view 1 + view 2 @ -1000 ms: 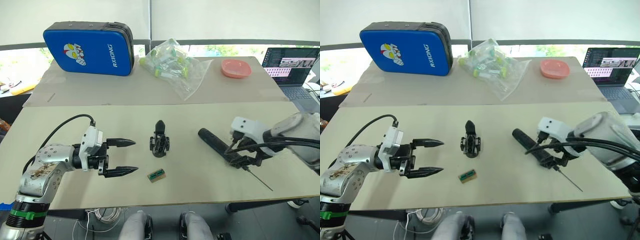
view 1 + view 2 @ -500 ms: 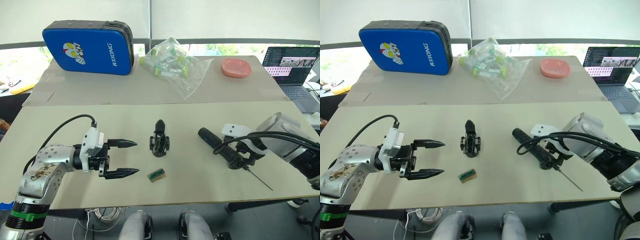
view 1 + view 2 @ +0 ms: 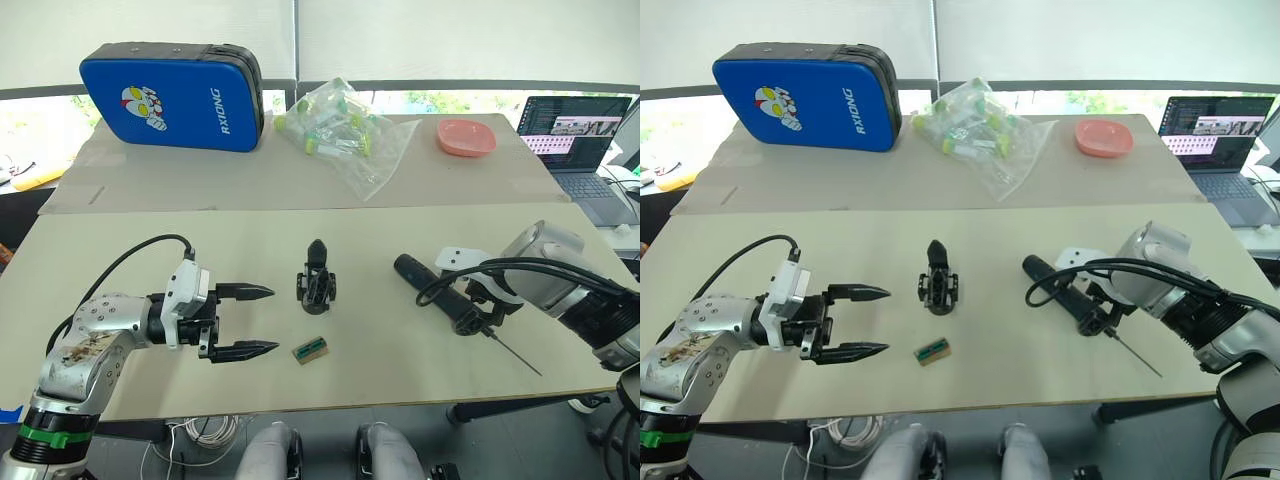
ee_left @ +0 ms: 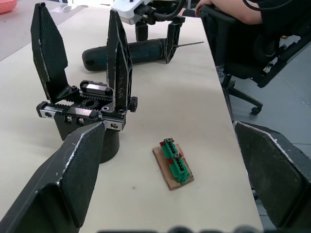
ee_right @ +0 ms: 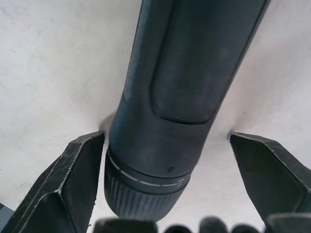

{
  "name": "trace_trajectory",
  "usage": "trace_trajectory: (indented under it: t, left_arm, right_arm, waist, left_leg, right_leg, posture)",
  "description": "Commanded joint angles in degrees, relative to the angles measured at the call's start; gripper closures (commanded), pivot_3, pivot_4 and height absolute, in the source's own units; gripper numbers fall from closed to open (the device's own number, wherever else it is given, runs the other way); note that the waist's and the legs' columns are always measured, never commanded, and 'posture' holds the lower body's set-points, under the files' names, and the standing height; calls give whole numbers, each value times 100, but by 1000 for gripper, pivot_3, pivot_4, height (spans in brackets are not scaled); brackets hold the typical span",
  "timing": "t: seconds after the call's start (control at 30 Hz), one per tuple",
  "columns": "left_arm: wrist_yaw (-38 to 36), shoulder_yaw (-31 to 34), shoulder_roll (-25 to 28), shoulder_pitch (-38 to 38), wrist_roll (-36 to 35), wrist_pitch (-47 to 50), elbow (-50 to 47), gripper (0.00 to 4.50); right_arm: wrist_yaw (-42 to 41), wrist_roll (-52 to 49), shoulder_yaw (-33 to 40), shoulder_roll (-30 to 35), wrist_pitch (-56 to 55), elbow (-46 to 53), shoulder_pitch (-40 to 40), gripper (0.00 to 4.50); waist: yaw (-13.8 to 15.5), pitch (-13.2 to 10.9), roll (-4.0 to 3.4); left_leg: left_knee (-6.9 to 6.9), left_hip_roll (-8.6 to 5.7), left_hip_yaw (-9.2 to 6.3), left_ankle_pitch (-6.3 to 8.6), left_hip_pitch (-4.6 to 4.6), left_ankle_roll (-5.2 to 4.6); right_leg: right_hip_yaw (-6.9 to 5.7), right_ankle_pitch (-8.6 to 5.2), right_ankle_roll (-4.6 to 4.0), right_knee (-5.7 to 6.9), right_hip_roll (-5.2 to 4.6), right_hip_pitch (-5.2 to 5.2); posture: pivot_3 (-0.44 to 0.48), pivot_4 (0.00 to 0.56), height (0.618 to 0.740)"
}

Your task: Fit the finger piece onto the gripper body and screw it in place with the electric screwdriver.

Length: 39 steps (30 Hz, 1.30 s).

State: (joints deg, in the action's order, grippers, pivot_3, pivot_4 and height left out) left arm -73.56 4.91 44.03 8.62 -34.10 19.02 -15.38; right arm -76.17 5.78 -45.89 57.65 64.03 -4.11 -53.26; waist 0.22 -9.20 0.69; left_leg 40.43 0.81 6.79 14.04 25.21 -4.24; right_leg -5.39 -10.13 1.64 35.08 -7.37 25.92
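The gripper body stands upright mid-table. In the left wrist view, two ribbed black fingers rise from the gripper body; I cannot tell which is the finger piece. My left gripper hovers open just left of it, fingers pointing at it. The electric screwdriver lies flat to the right, its thin bit toward the table's front right. My right gripper is open and straddles the screwdriver near the bit end. Both of its fingertips stand clear of the barrel.
A small tan-and-green block lies in front of the gripper body. At the back are a blue case, a bag of tubes, a pink dish and a laptop. A seated person is beyond the table's right end.
My right arm has come down and turned its wrist, bringing the gripper squarely over the screwdriver's bit end. The screwdriver, gripper body and left gripper have stayed put.
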Motion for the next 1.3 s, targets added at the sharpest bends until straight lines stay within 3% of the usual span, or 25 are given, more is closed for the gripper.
trace_trajectory:
  t: [0.03, 0.17, 0.4, 0.7, 0.87, 0.93, 1.0, 1.13, 1.2, 1.3]
  left_arm:
    - [50, 37, 8, -27, -81, -22, -260, 0]
    - [-32, -79, 22, 84, -15, -76, -203, 0]
    - [38, -323, -165, 735, 27, 2, 106, 0]
    - [-114, -56, 143, 461, 2, -98, 215, 0]
    - [-154, -42, 91, 278, 6, -139, 260, 0]
    - [-215, -82, 91, 195, 67, -200, 331, 0]
    - [-287, -105, 123, 125, 110, -245, 387, 0]
    - [-300, -95, 114, -83, 176, -344, 460, 0]
    - [-274, -110, 101, -247, 278, -462, 442, 0]
    - [-71, -206, -62, -648, 640, -916, 450, 0]
  right_arm:
    - [-44, 5, 50, -15, 12, -23, 140, 1203]
    - [-19, -30, 222, -23, -50, 129, 284, 2488]
    - [66, -241, 1003, 214, -45, 506, 474, 2534]
    - [-52, -1647, 3474, 1214, 522, 1059, 1068, 2534]
    - [69, -3194, 6370, 138, 732, 1607, 1530, 2534]
    - [329, -3525, 7113, -301, 663, 2148, 1958, 2534]
    - [471, -4025, 7506, -628, 856, 2785, 2306, 2534]
    - [1685, -4771, 8047, -2343, 212, 4161, 2627, 2534]
    - [1933, -4927, 8014, -2917, -472, 4673, 2912, 2534]
    - [2158, -4916, 7392, -3586, -1392, 5181, 3383, 2534]
  waist:
    - [-6, 1, 1]
    - [-1, 4, 6]
    - [23, 8, 13]
    - [43, -12, -20]
    - [31, -12, -19]
    - [46, -11, -20]
    - [81, -11, -20]
    - [49, -11, -19]
    - [46, -11, -20]
    - [39, -9, -23]
  left_leg:
    - [0, 0, 0, 0, 0, 0]
    - [0, 0, -1, 0, 0, 0]
    - [3, 0, -2, -3, 0, 3]
    - [-2, -1, 6, -3, 13, 1]
    - [0, 1, 3, 1, 10, -4]
    - [-1, 3, -3, 0, 9, -3]
    - [-3, 3, -4, -4, 9, 3]
    - [-1, 2, -6, -3, 9, 1]
    - [-2, 2, -5, -3, 9, 1]
    - [-3, 2, -3, -5, 4, 6]
  right_leg:
    - [0, 0, 0, 0, 0, 0]
    - [-1, 1, -1, -1, 0, -2]
    - [-4, 5, -5, 3, 1, -4]
    - [-2, 3, -3, 3, 3, 15]
    - [6, 6, -5, 4, 3, 14]
    - [2, 7, -5, 6, 9, 9]
    - [0, 7, -5, 11, 9, 8]
    - [-1, 7, -4, 9, 8, 3]
    - [4, 7, -4, 16, 8, 9]
    - [5, 6, -3, 16, 9, 8]
  posture:
    - [0, 150, 740]
    - [0, 150, 740]
    - [0, 150, 740]
    - [0, 150, 740]
    - [0, 150, 740]
    - [0, 150, 740]
    - [0, 150, 740]
    - [0, 150, 740]
    - [0, 150, 740]
    - [0, 150, 740]
